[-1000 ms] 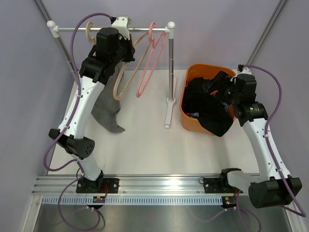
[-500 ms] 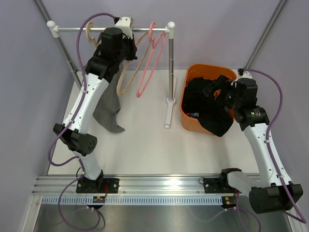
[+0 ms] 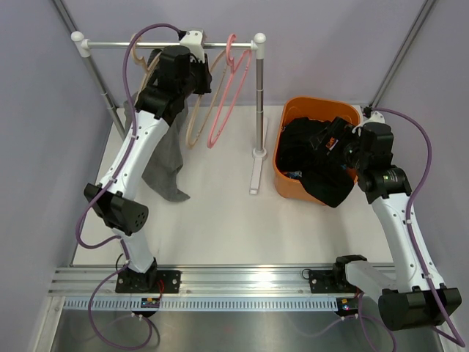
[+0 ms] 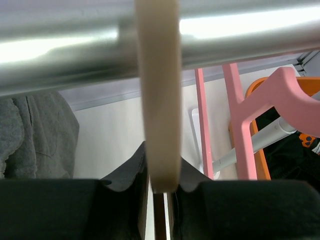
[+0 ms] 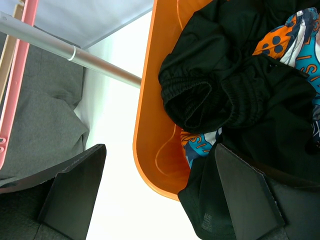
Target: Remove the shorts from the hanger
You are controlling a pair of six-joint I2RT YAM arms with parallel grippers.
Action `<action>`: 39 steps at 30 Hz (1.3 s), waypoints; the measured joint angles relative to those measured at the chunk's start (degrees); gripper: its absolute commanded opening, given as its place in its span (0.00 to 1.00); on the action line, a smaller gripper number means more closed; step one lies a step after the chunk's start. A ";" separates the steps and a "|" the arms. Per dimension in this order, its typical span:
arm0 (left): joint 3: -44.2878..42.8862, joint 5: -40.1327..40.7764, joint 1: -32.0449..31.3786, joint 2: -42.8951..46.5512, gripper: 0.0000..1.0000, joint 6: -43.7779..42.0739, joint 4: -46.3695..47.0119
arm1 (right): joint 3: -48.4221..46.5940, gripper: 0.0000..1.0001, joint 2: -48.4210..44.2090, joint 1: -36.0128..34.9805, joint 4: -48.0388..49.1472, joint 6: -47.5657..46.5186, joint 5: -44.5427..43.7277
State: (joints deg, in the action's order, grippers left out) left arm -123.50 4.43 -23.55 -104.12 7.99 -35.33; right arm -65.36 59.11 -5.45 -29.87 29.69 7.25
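left gripper (image 4: 161,200) is right up at the silver rail (image 3: 117,45) in the upper left of the top view. the hook of the beige hanger (image 4: 159,100) runs down into the slim gap between its jaws, and i can't tell if they're pinching it or just off it. grey shorts (image 3: 167,165) hang below that spot, partly behind the arm. pink hanger (image 3: 223,110) hangs just to the right. right gripper (image 5: 159,152) hovers over the orange basket (image 3: 322,101) at the right, jaws spread wide, gripping nothing. black shorts (image 3: 315,165) and the printed shorts (image 5: 295,30) are piled inside, black spilling over the near rim.
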 measured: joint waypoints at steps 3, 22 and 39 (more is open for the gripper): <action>1.07 -0.44 0.04 0.02 0.32 -0.04 1.44 | 0.17 0.99 -0.33 0.00 -0.02 -0.07 0.00; 19.21 0.98 0.04 24.00 0.56 -1.70 7.17 | 0.39 0.99 -1.18 0.02 -0.07 -0.98 -0.04; 21.86 20.11 3.21 21.31 0.63 -1.95 5.64 | 0.70 0.99 -1.40 0.04 -0.48 -1.31 0.09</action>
State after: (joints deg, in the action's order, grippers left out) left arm -101.65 24.53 -20.34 -82.81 6.04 -29.69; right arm -64.66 57.71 -5.41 -30.35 28.38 7.33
